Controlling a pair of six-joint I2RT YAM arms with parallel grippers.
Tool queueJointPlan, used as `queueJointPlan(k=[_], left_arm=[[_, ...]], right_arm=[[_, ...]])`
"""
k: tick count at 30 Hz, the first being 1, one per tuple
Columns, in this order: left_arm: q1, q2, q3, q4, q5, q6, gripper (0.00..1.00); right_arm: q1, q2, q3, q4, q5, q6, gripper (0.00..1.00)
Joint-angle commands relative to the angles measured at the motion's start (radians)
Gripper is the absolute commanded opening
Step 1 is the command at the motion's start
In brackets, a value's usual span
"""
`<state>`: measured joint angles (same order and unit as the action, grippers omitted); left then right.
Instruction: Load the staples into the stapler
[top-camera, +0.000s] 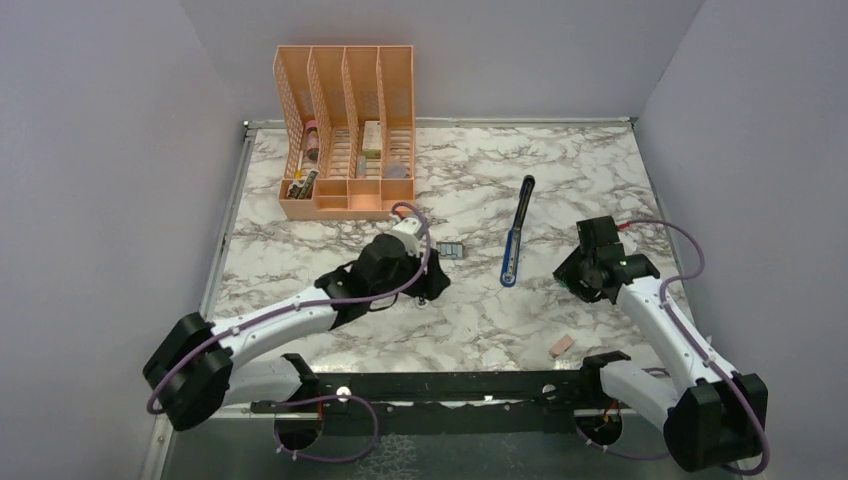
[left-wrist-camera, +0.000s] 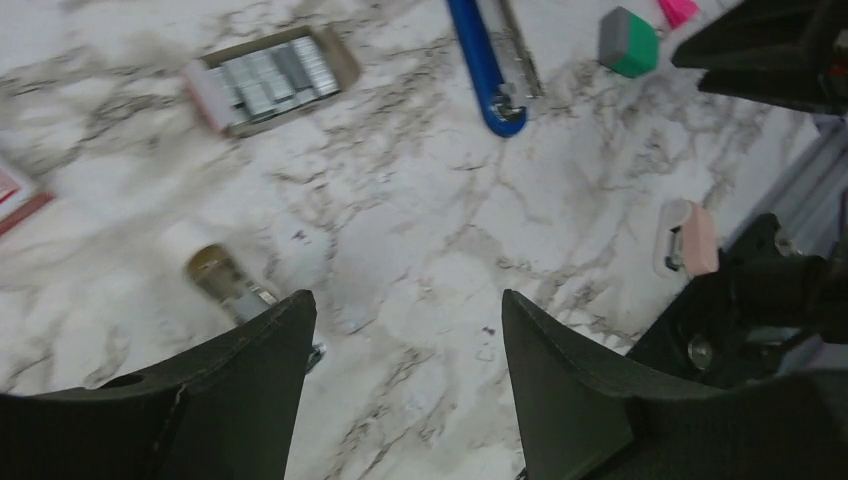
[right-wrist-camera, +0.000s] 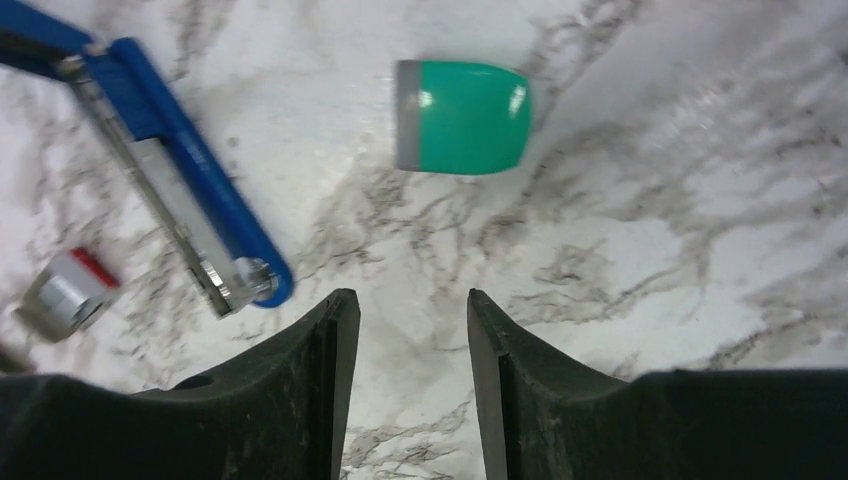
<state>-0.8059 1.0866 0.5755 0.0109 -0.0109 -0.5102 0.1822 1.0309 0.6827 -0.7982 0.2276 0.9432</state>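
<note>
Well, staples (left-wrist-camera: 270, 75) inside open box (left-wrist-camera: 344, 62)

One blue stapler (top-camera: 517, 232), one box of staples (left-wrist-camera: 270, 78), one teal block (right-wrist-camera: 460, 117) and one pink pencil sharpener are lying on the table (top-camera: 600, 170). One orange organizer (top-camera: 345, 130) is standing at the back.

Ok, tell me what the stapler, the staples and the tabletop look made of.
Stapler: glossy blue plastic shell, probably, around a bare shiny metal rail. Staples: silvery metal strips glinting in an open brown tray, likely cardboard. Tabletop: marble-veined, smooth; real stone or printed laminate cannot be told.
</note>
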Motion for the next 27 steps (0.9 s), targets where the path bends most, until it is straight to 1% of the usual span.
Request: queueJointPlan(k=[1,3,4,6,9,11,13,16,18,21,23,27], left_arm=[[-0.081,0.184,0.083,0.258,0.204,0.005,0.71],[-0.125,0.279,0.107,0.353,0.233,-0.035,0.73],[-0.15,0.328,0.133,0.372,0.236,-0.046,0.73],[-0.211,0.423,0.206,0.376,0.235,-0.054,0.73],[-0.31,0.551,0.308,0.383,0.179,-0.054,0.73],[-0.357,0.631,0.367,0.385,0.147,-0.055,0.73],[-0.385,0.701,0.415,0.39,0.131,-0.071,0.7],[-0.408,0.777,0.467,0.407,0.15,-0.089,0.67],[-0.426,0.821,0.495,0.415,0.177,-0.099,0.66],[-0.45,0.877,0.521,0.417,0.203,-0.153,0.66],[-0.461,0.91,0.533,0.421,0.215,-0.193,0.65],[-0.485,0.941,0.569,0.427,0.216,-0.177,0.64]], right_arm=[[0.001,-0.085,0.023,0.187,-0.108,-0.181,0.51],[0.001,-0.117,0.036,0.215,-0.122,-0.195,0.52],[0.0,-0.133,0.043,0.223,-0.122,-0.197,0.53],[0.0,-0.155,0.06,0.225,-0.113,-0.198,0.53],[0.0,-0.173,0.086,0.187,-0.079,-0.167,0.53],[0.0,-0.184,0.094,0.162,-0.046,-0.138,0.53],[0.0,-0.197,0.095,0.151,-0.015,-0.117,0.53],[0.0,-0.21,0.102,0.143,0.026,-0.098,0.54],[0.0,-0.216,0.105,0.135,0.059,-0.077,0.54],[0.0,-0.241,0.101,0.123,0.117,-0.036,0.54],[0.0,-0.269,0.091,0.144,0.124,-0.033,0.54],[0.0,-0.294,0.083,0.158,0.114,-0.045,0.54]])
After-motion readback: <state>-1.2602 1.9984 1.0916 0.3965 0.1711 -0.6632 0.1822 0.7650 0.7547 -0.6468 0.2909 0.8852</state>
